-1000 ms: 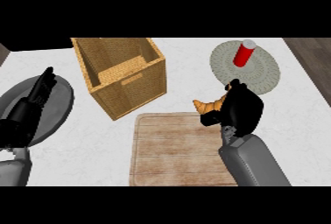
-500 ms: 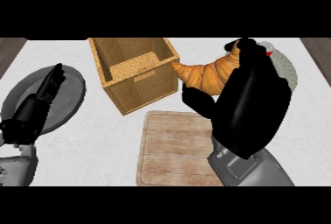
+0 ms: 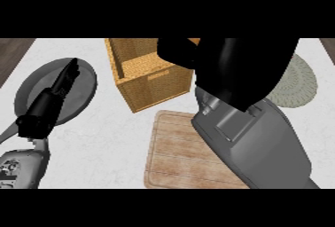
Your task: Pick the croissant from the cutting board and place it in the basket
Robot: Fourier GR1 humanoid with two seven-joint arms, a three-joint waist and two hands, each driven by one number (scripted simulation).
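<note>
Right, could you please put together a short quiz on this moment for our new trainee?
1. True or false: in the head view, the right hand overlaps the basket.
2. The left hand shows over which thing? A: the grey plate. B: the wooden board. C: the pale round mat.
3. Fill in: the cutting board lies between the basket and the view's ____ edge.
Key: 1 true; 2 A; 3 lower.
</note>
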